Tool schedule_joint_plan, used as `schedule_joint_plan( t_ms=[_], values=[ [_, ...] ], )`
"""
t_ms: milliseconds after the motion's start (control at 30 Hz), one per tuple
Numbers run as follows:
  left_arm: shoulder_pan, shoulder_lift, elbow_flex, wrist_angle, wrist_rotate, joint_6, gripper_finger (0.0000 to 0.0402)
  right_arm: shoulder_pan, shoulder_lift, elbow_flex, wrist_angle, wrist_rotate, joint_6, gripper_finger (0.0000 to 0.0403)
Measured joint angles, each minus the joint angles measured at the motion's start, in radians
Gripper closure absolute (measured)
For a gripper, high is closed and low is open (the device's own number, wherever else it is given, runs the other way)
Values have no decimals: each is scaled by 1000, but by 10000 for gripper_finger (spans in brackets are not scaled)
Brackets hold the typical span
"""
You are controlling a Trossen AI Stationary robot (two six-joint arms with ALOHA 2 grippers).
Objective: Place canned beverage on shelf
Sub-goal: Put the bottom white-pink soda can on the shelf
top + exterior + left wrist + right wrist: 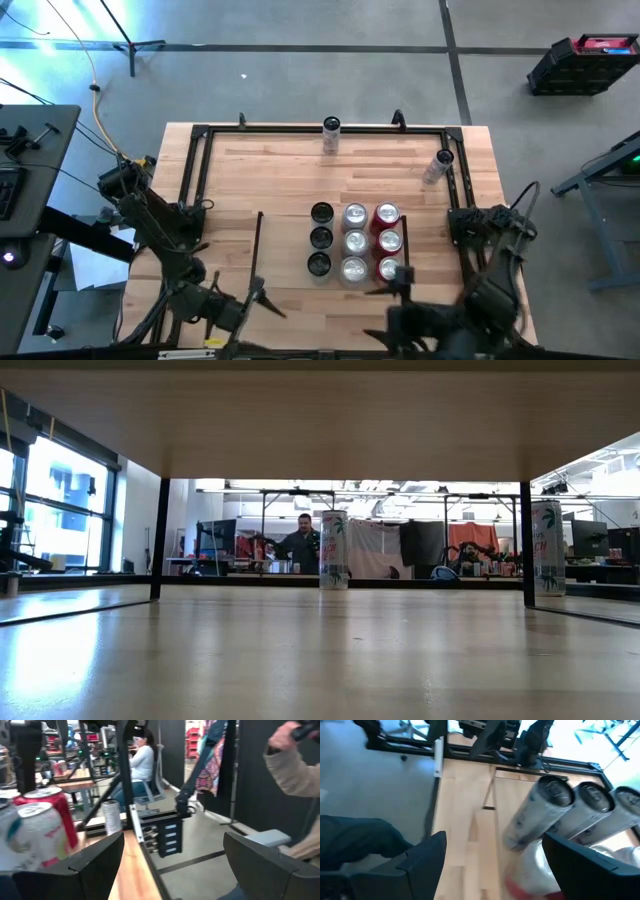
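Several cans stand upright in rows on the shelf (pixel 285 250), a light-wood bay between thin black rails: black-topped (pixel 321 237), silver (pixel 355 241) and red (pixel 388 240). Two more cans stand on their bases apart from it, one at the middle of the far edge (pixel 331 135) and one at the far right (pixel 438 165). My left gripper (pixel 265 300) is open near the front edge, left of the rows, with nothing between its fingers (pixel 172 870). My right gripper (pixel 395 285) hangs open above the near end of the red row. Its wrist view looks down on the cans (pixel 540 815).
A black frame (pixel 195 160) edges the whole tabletop. Bare wood lies between the rows and the far edge. In the low view the two loose cans (pixel 333 550) (pixel 547 547) stand before the room, where a person sits. A person's sleeve (pixel 295 765) shows off the table.
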Motion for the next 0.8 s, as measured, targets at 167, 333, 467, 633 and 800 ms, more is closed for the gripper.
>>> schedule_joint_plan(
  t_ms=[167, 333, 467, 633, 800],
  values=[
    [-67, 0, 0, 20, -21, 6, 71, 101, 0, 0, -4, 62, 106, 89],
    [-130, 0, 0, 51, -33, 43, 71, 199, 2, 0, -126, 155, 306, 89],
    [-151, 0, 0, 40, -34, 86, 71, 260, 20, -4, -311, 215, 620, 89],
    [-151, 0, 0, 31, -34, 87, 71, 298, 13, -31, -308, 198, 679, 89],
    [-144, 0, 0, 15, -34, 87, 71, 301, -9, -80, -300, 187, 669, 89]
  ],
)
